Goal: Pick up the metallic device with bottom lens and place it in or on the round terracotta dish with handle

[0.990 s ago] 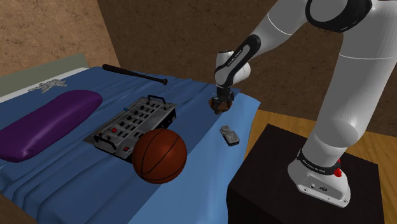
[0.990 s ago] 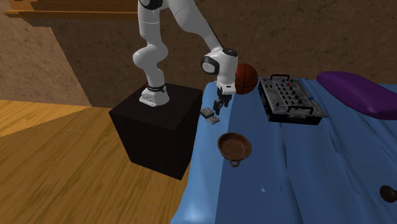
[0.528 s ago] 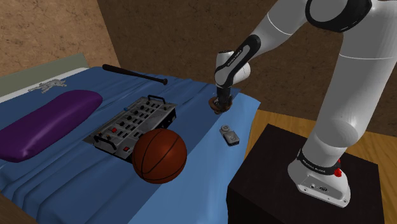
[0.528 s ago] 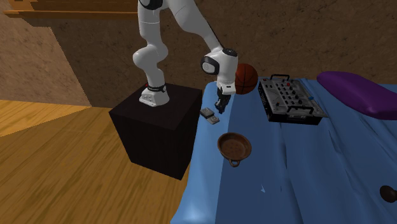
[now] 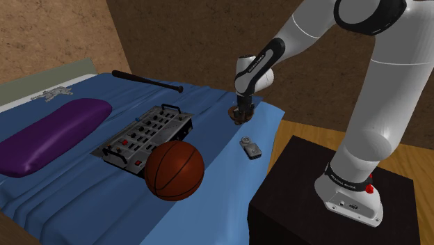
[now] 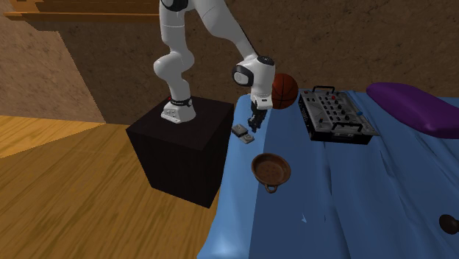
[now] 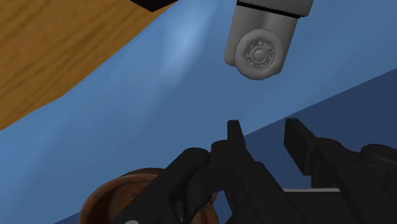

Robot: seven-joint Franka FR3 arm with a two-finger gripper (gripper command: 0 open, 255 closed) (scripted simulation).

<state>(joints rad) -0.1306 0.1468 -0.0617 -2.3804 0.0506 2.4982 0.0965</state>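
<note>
hand (image 7: 264,127) part open, fingers apart, gripping nothing; grey lensed device (image 7: 257,54) lies on the bed's blue sheet (image 6: 331,176), untouched; brown handled dish (image 6: 271,168) near the hand

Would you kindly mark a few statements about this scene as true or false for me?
1. The gripper is open and holds nothing. True.
2. The metallic device already lies in the terracotta dish. False: it lies on the blue sheet, apart from the dish.
3. The basketball sits right beside the mixer console. True.
4. The black bat rests across the purple cushion. False: it lies on the sheet, apart from the cushion.
</note>
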